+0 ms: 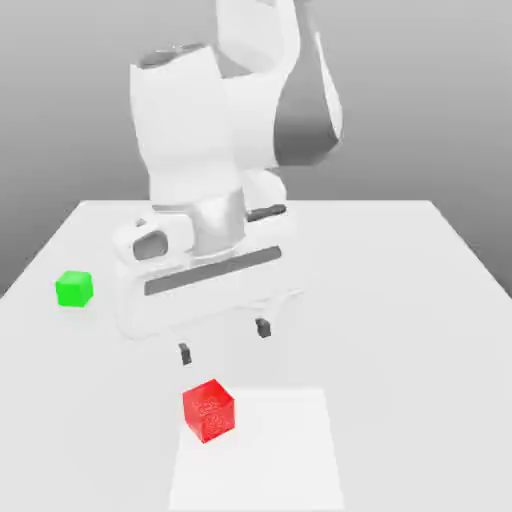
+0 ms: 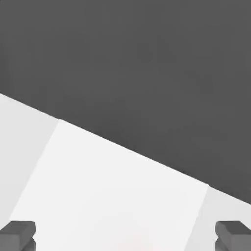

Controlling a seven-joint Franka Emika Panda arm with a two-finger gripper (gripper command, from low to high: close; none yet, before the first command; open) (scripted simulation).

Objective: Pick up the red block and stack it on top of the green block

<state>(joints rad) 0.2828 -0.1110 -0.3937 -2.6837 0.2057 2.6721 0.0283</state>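
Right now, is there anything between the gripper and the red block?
No. In the exterior view the gripper hangs open above the red block, with bare table between them.

The white arm hangs over the white table (image 1: 400,300) with its gripper (image 1: 224,340) pointing down, the two dark fingertips (image 1: 184,352) spread apart and holding nothing. The red block (image 1: 208,410) sits on the table just below them, at the edge of a paler square patch (image 1: 270,450). The green block (image 1: 74,288) rests well apart, toward the exterior view's left.

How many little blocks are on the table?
2. The green block sits near the table's edge on the exterior view's left. The red block sits nearer the front, at the edge of a brighter white square, just below the robot's open fingers. The arm could hide others.
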